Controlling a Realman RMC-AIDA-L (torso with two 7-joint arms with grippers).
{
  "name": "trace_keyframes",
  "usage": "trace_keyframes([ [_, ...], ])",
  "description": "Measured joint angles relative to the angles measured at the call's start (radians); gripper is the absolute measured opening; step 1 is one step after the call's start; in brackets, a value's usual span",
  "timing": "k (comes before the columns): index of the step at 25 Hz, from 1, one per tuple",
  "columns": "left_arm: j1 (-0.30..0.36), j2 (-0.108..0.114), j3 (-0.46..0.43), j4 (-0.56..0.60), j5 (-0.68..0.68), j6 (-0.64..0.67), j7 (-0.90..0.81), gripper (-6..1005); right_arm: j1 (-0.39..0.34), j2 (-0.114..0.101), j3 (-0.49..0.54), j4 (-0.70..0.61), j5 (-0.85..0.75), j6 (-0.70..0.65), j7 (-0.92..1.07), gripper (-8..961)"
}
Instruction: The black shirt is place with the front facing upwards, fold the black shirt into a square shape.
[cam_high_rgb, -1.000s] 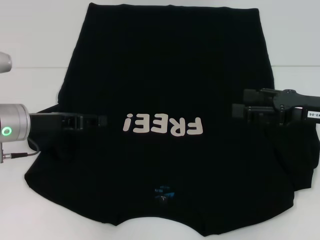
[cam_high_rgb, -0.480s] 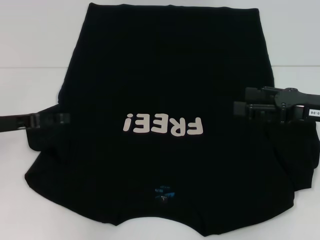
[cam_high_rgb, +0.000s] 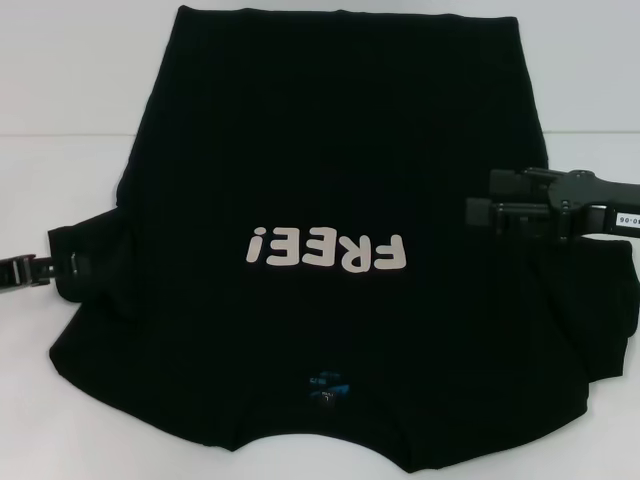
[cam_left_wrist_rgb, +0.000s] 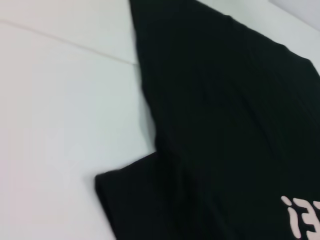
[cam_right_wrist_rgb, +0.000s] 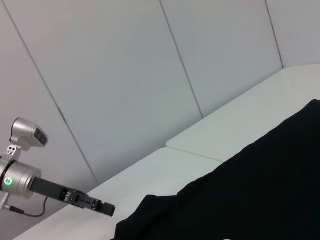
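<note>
Black cloth fills most of the white table (cam_high_rgb: 60, 80): the shirt (cam_high_rgb: 330, 150) lies flat and face up, its white "FREE!" lettering (cam_high_rgb: 327, 250) upside down in the head view and the blue neck label (cam_high_rgb: 328, 383) toward 6 o'clock. The hem lies at 12 o'clock, and both sleeves spread out to the sides. The left gripper (cam_high_rgb: 62, 266) sits at 9 o'clock, at the outer edge of the left sleeve; whether its fingers are apart or together cannot be told. The right gripper (cam_high_rgb: 478, 205) hovers at 3 o'clock over the shirt's right side, fingers parted with nothing between them.
</note>
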Motion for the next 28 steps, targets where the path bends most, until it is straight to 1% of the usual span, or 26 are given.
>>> trace_keyframes([
  [5,0.001,0.003,0.007,-0.033,0.004,-0.034,-0.019,788,0.004,-0.005,-0.002,0.0,0.0,0.0,0.004,908],
  [14,-0.016,0.004,0.011,-0.087,0.028,-0.102,-0.037,779,0.005,-0.006,-0.002,-0.001,0.0,0.0,0.005,908],
  [23,-0.044,0.005,0.015,-0.112,0.077,-0.113,-0.038,769,0.006,-0.008,-0.001,-0.002,0.0,-0.001,0.005,907],
  [28,-0.058,0.004,0.015,-0.12,0.079,-0.115,-0.033,763,0.006,-0.008,0.0,-0.002,0.0,-0.002,0.005,907],
])
